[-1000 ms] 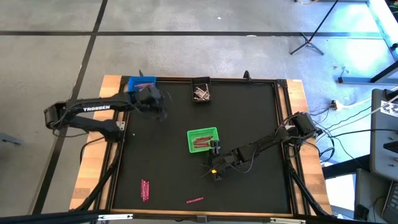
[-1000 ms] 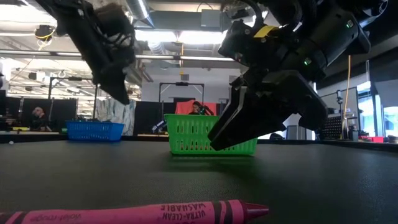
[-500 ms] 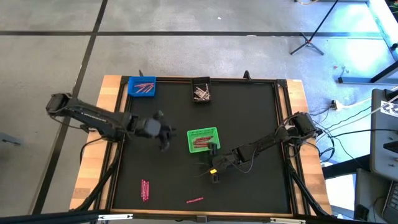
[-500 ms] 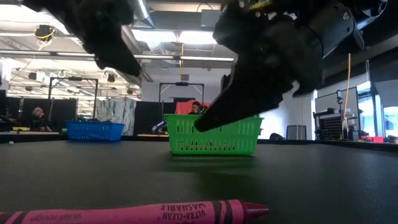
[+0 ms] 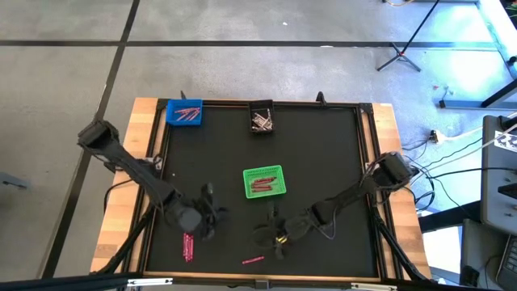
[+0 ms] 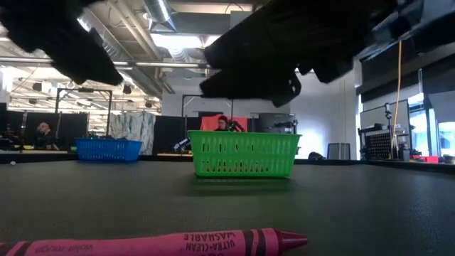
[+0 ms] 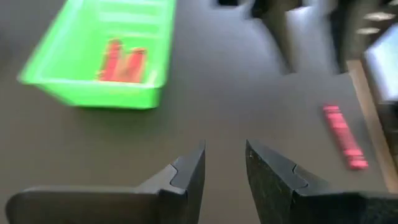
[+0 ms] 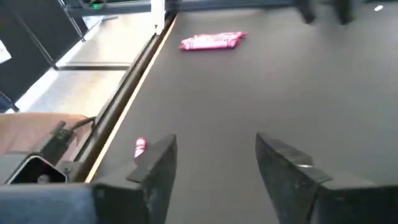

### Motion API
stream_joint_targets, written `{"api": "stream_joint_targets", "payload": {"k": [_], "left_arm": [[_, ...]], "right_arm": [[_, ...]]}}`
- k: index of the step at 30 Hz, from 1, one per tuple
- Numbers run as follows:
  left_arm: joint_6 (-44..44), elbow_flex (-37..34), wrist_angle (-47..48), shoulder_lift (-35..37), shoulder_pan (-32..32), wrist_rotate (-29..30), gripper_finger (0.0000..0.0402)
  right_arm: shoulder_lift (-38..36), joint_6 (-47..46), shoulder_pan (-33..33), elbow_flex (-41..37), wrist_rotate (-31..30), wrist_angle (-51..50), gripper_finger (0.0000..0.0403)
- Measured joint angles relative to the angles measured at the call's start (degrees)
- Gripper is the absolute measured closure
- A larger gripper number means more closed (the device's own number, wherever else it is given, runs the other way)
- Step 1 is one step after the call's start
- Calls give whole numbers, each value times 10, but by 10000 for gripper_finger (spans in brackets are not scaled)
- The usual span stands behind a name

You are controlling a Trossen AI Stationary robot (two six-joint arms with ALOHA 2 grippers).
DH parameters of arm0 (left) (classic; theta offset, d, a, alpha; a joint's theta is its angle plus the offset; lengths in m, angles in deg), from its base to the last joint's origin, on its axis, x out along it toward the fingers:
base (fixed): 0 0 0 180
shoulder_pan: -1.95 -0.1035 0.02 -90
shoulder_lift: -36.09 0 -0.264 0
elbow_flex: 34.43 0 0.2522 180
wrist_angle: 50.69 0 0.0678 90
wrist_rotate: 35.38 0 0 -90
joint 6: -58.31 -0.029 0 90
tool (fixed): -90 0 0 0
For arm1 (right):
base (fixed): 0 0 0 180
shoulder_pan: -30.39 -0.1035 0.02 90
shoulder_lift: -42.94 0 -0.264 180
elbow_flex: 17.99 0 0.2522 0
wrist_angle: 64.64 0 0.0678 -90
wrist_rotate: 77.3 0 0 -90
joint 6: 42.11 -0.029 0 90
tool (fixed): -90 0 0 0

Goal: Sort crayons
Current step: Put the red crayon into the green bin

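In the high view, the left gripper (image 5: 208, 220) stood at the lower left of the black mat (image 5: 323, 162), just above a small bunch of pink crayons (image 5: 188, 246). Its fingers (image 7: 186, 174) were parted by a narrow gap and held nothing. The right gripper (image 5: 271, 234) stood at lower centre, below the green bin (image 5: 264, 182); its fingers (image 8: 155, 165) were spread wide and held nothing. A single pink crayon (image 5: 253, 260) lay near the bottom edge of the mat, below the right gripper. The green bin contained red crayons (image 7: 121, 59). A blue bin (image 5: 184, 112) at the upper left held more crayons, and a black bin (image 5: 262, 119) at upper centre held pale ones.
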Motion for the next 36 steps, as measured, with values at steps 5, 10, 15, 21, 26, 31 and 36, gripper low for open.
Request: {"api": "stream_joint_targets", "payload": {"k": [5,10,15,21,26,31,36], "left_arm": [[-3,0,-127,-68,45,-5,295],[2,0,-194,-121,69,-8,295],[17,0,-229,-151,82,-8,295],[24,0,-239,-158,86,-6,295],[29,0,-245,-158,86,-4,295],[29,0,-248,-158,86,-4,295],[29,0,-249,-158,86,-4,295]], "right_arm": [[40,1,-20,34,6,-2,144],[80,17,-37,62,29,-6,135],[106,32,-52,80,36,-5,134],[134,37,-65,93,35,-5,148],[145,41,-65,91,33,-10,198],[144,50,-65,92,29,-20,265],[143,42,-65,93,-2,-42,328]]}}
